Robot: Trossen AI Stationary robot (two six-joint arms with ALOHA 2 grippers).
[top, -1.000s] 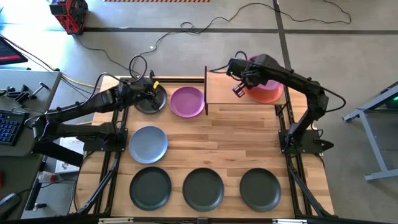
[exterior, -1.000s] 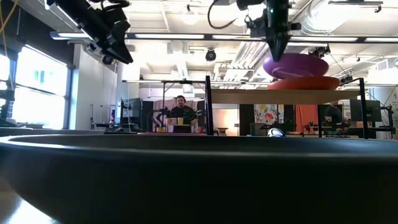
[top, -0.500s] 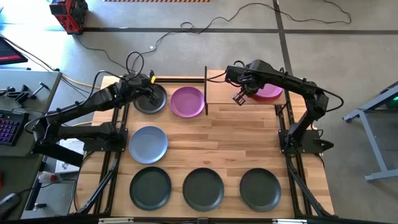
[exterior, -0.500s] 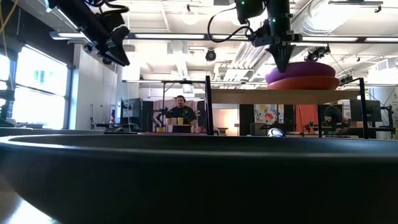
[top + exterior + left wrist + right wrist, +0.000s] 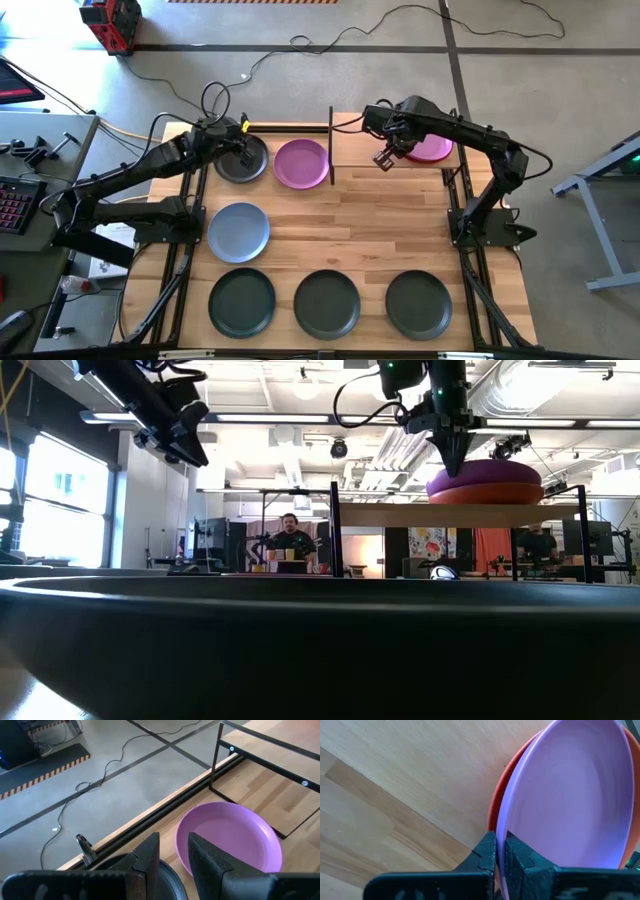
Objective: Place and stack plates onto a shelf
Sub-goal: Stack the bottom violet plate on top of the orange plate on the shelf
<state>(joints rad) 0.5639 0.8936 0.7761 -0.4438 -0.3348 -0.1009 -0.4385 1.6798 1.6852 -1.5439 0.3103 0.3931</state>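
Purple round shallow plate (image 5: 431, 148) lies on the orange-red plate on the light-wood shelf (image 5: 360, 150) seen from above, the right pincer (image 5: 383, 158) at its rim; left pincer (image 5: 243, 147) hovers over a dark grey-black plate (image 5: 243, 160). Low view: stack sits level. Left wrist: fingers parted, ungrasping. Right wrist: fingers (image 5: 487, 851) pinch the purple rim. Plates look stiff, smooth, light; grip the rim.
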